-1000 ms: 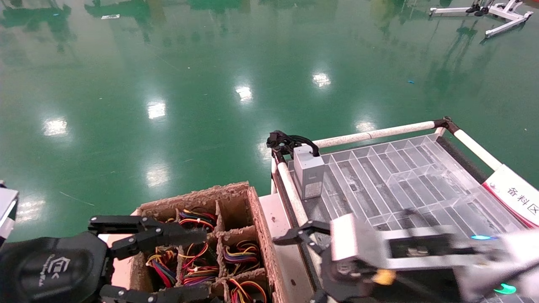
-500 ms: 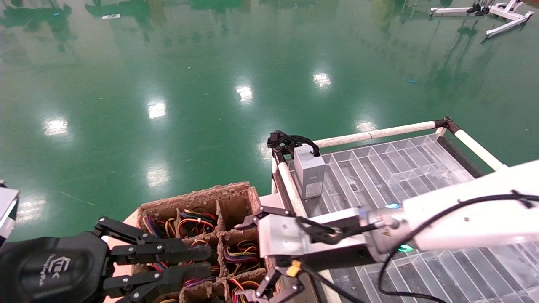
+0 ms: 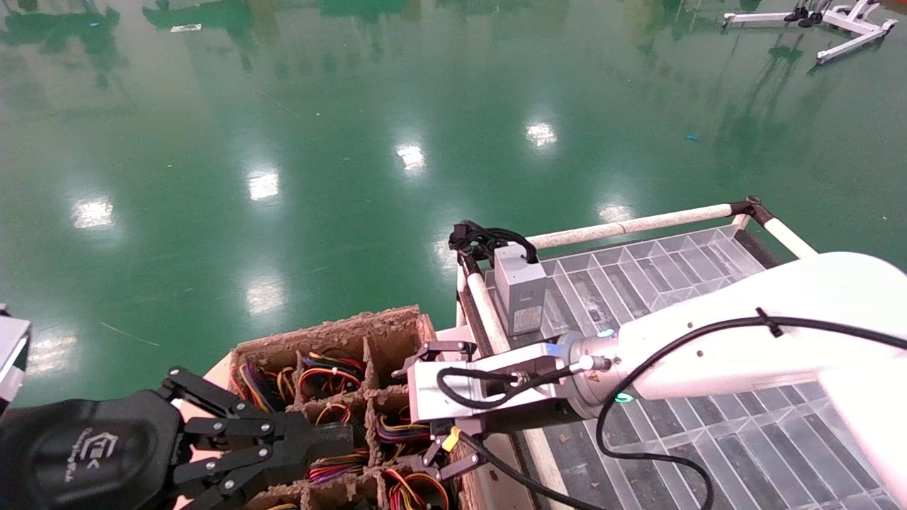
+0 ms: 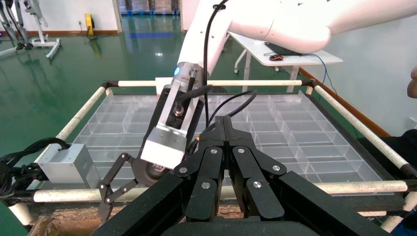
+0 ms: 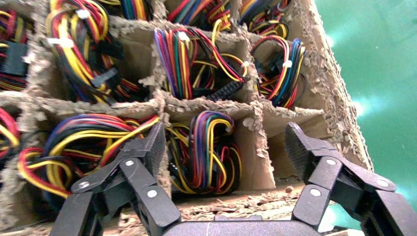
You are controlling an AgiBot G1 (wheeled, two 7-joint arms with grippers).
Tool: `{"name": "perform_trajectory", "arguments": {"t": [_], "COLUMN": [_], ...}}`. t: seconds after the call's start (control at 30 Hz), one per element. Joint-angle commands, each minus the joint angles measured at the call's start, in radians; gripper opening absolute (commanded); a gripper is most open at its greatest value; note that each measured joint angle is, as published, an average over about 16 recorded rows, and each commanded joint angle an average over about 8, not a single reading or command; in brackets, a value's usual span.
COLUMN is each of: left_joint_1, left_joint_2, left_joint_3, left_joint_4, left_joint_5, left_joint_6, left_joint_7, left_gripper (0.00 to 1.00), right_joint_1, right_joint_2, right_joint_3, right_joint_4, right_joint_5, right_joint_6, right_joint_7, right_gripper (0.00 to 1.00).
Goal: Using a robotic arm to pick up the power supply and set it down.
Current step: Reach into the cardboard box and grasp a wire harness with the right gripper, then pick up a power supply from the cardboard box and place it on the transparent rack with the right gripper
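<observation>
Two grippers over the cardboard crate, nothing held.

Your power supply (image 5: 209,152) sits down in a cell of the cardboard crate (image 3: 333,329). Only its coiled red, yellow, orange and black wires show from above, and the metal body is hidden by the dividers. The right gripper (image 5: 223,142) on the white robotic arm (image 3: 744,340) hangs right above that cell. Its fingers (image 5: 147,147) are spread wide to either side of the wire bundle, with no contact visible. In the head view you see the same gripper (image 3: 421,418) at the crate's right edge, with neighbouring cells full of similar bundles. Your all-black left gripper (image 3: 333,443) hovers over the crate's near left part with its fingers pressed together. Beyond the crate, a similar grey box (image 3: 521,290) with a black cable stands upright at the corner of the clear divided tray (image 3: 673,283).
</observation>
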Motion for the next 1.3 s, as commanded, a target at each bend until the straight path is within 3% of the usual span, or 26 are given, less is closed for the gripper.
{"name": "perform_trajectory", "arguments": {"t": [0.03, 0.1, 0.3, 0.37, 0.93, 1.3], "left_joint_1": [0.000, 0.000, 0.000, 0.000, 0.000, 0.000], "left_joint_2": [0.000, 0.000, 0.000, 0.000, 0.000, -0.001], "left_joint_3": [0.000, 0.000, 0.000, 0.000, 0.001, 0.001], "left_joint_4": [0.000, 0.000, 0.000, 0.000, 0.000, 0.000], "left_joint_5": [0.000, 0.000, 0.000, 0.000, -0.001, -0.001], "left_joint_6": [0.000, 0.000, 0.000, 0.000, 0.000, -0.001], "left_joint_7": [0.000, 0.000, 0.000, 0.000, 0.000, 0.001], "left_gripper": [0.26, 0.35, 0.87, 0.98, 1.00, 1.00], "right_joint_1": [0.002, 0.003, 0.011, 0.014, 0.017, 0.015], "right_joint_2": [-0.009, -0.018, -0.038, -0.042, -0.043, -0.018], "right_joint_3": [-0.005, -0.011, -0.026, -0.029, -0.046, -0.021], "right_joint_4": [-0.006, -0.011, -0.023, -0.026, -0.018, -0.002], "right_joint_5": [-0.012, -0.022, -0.047, -0.053, -0.084, -0.038], "right_joint_6": [0.009, 0.012, 0.017, 0.019, 0.010, -0.010], "right_joint_7": [0.002, 0.004, 0.014, 0.019, 0.076, 0.102], "right_gripper": [0.00, 0.00, 0.00, 0.00, 0.00, 0.00]}}
